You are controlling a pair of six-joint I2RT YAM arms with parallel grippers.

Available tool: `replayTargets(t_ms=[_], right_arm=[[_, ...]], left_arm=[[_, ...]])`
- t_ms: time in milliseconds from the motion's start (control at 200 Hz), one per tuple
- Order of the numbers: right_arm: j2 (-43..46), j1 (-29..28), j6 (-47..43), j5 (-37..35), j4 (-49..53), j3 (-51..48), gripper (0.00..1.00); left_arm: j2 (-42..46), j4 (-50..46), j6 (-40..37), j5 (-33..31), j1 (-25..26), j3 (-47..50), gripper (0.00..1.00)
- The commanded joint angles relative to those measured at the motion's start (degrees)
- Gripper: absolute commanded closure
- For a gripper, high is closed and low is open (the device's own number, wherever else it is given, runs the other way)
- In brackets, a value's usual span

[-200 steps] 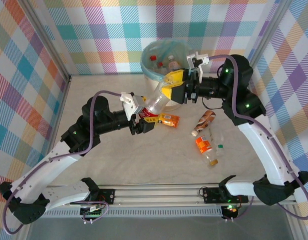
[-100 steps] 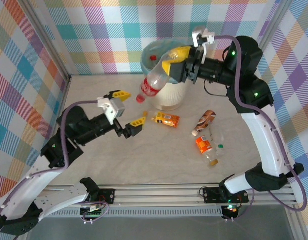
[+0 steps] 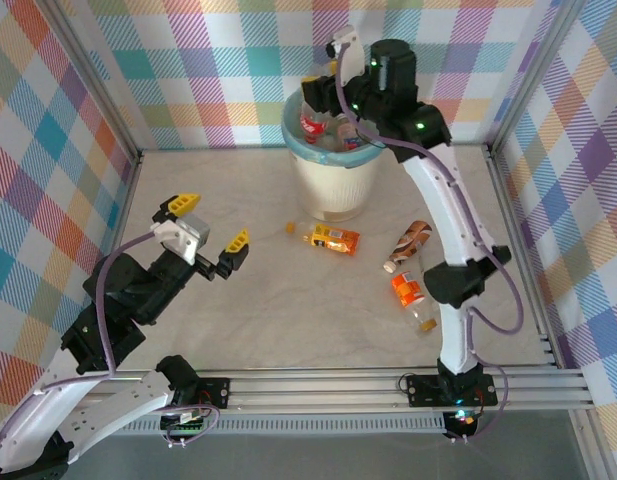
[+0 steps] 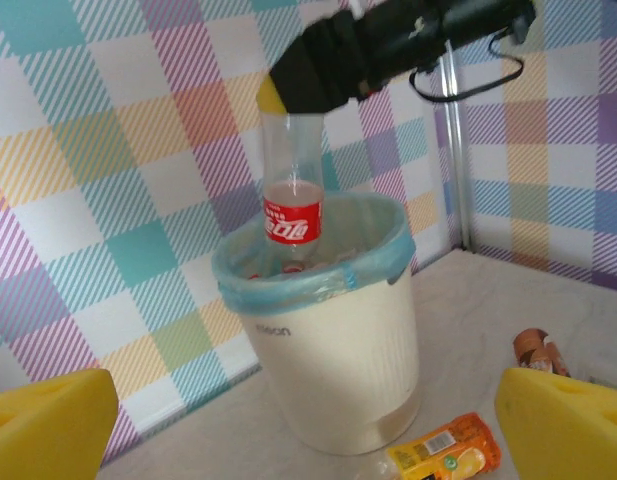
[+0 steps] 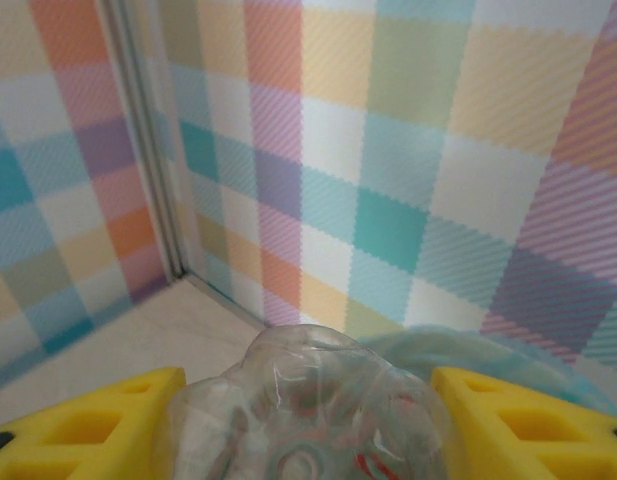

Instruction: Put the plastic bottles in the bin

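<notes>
- plaid walls point(image 3: 188, 60) close round a pale table point(image 3: 288, 320); at its far side stands the bin point(image 3: 333, 195), and a clear red-label bottle point(image 4: 291, 200) hangs neck-down right over the bin's mouth, its lower end already below the teal rim.
- right gripper point(image 4: 306, 82) is clamped on the upper end of that bottle, yellow fingers on both sides of the clear plastic in the wrist view.
- other bottles point(image 3: 344, 128) lie inside the bin.
- step in hand, as i judge it: the drop. the next move calls only for the right jaws to part so the bottle falls in, then a lift clear of the rim.
- just in front of the bin lies an orange-label bottle point(image 3: 333, 238); further to the bin's right-front lie a brown bottle point(image 3: 410, 243) and an orange one point(image 3: 408, 290).
- left gripper point(image 3: 210, 222) hovers well to the bin's left-front, jaws wide and holding nothing; the orange-label bottle looks like its nearest pick.
</notes>
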State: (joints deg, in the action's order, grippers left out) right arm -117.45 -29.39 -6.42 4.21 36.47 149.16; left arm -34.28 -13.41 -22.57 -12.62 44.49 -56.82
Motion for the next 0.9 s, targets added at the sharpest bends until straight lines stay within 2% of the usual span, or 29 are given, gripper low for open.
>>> replayTargets(t_ms=[0, 105, 200, 280, 465, 740, 895], right_arm=[[-1.8, 1.5, -0.5, -0.1, -0.7, 2.9, 0.51], [-5.0, 2.7, 3.1, 6.2, 0.1, 2.3, 0.50], [-7.2, 4.7, 7.1, 15.4, -1.0, 0.1, 0.50], [-9.0, 5.2, 7.1, 19.1, -0.4, -0.6, 0.49], [-12.8, 5.3, 3.1, 18.2, 3.6, -0.8, 0.47], [-14.7, 5.3, -4.1, 12.1, 6.9, -3.4, 0.42], [-16.9, 5.3, -6.0, 13.0, 7.2, -3.4, 0.38]], left_arm=[[1.1, 0.8, -0.8, -2.7, 0.1, 1.4, 0.03], [1.1, 0.8, -0.1, -2.6, 0.1, 2.1, 0.03], [1.2, 0.7, 0.6, -1.3, 0.0, 2.7, 0.03], [1.1, 0.4, 1.3, 0.2, 0.0, 3.0, 0.03], [0.9, -0.5, 2.5, 0.8, 0.0, 3.2, 0.03], [1.4, -1.5, 3.7, 0.1, 0.0, 3.7, 0.03], [0.9, -1.1, 3.8, -0.2, 0.0, 3.8, 0.03]])
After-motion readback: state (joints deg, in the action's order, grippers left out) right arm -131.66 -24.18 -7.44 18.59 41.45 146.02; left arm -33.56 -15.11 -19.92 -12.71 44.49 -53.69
